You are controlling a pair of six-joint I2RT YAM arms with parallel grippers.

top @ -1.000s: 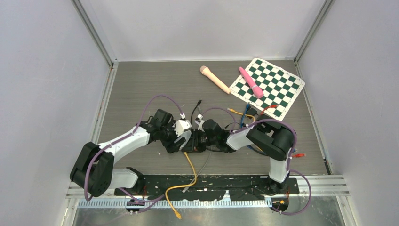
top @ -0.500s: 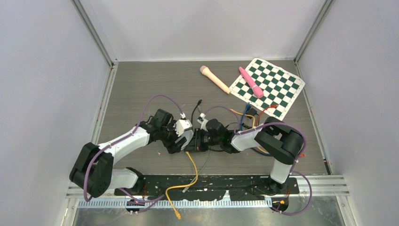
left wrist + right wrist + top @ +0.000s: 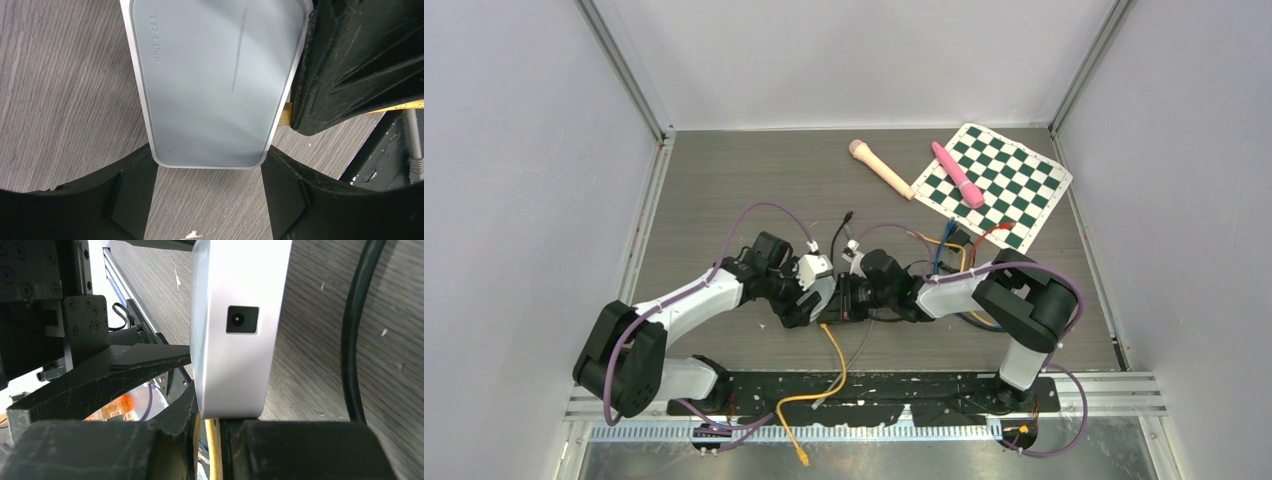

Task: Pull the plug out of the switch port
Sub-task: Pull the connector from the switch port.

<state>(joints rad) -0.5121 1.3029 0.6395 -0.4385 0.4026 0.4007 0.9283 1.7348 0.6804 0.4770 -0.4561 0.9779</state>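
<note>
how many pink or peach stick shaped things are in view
2. A peach stick lies on the table just left of the checkerboard mat; a pink stick lies on that mat's left part. Others may be hidden.

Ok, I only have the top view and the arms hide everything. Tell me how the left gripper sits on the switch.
Observer: The left wrist view shows the left gripper with a finger against each near corner of the grey switch, clamping it.
Operator: Now give me the plug.
Observer: A bit of the yellow plug shows against the switch's side, running in behind a finger of the right gripper.
Operator: Report the right jaws.
Observer: In the right wrist view they are nearly closed, with the yellow cable pinched between them.
</note>
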